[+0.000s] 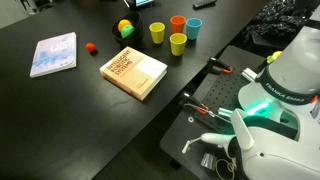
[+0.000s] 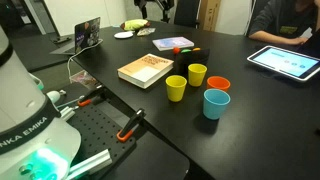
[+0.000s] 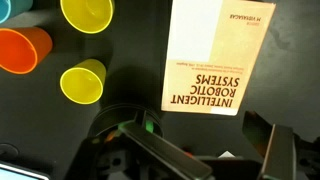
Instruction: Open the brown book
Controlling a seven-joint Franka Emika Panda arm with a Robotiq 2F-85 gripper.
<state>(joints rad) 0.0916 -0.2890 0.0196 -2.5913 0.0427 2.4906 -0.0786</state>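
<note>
**Q:** Which item lies nearest the wrist camera?

**A:** The end effector [image 3: 205, 150]. From here it shows only as dark, blurred hardware along the bottom edge of the wrist view. Its jaws stand apart. Nothing is visibly held.

**Q:** Where is the task item?

**A:** The brown book [image 3: 215, 55], a thick tan rectangular volume with dark printed lettering, lies flat on the black table [image 1: 60, 110] with its cover up and closed. In the wrist view the title reads upside down. The book's lower edge sits just above the dark hardware, and I cannot confirm contact there. In both exterior views nothing touches the book.

**Q:** What stands beside it?

**A:** Four upright plastic cups in a loose cluster near the book, none touching it:
- a yellow plastic cup [image 3: 82, 82]
- a second yellow cup [image 3: 87, 12]
- an orange cup [image 3: 22, 50]
- a blue cup [image 2: 216, 103]

**Q:** What else is on the table?

**A:** A thin light blue and white book [image 1: 53, 54] lies flat, well apart from the brown book. A small red ball [image 1: 90, 47] rests between the two books. A tablet with a lit screen [image 2: 285, 60] lies toward the far side.

**Q:** Where is the robot?

**A:** The white robot arm [image 1: 285, 75], with a green glow at its base, stands on a dark perforated plate at the table edge. An orange-handled clamp [image 2: 130, 125] grips that plate.
</note>
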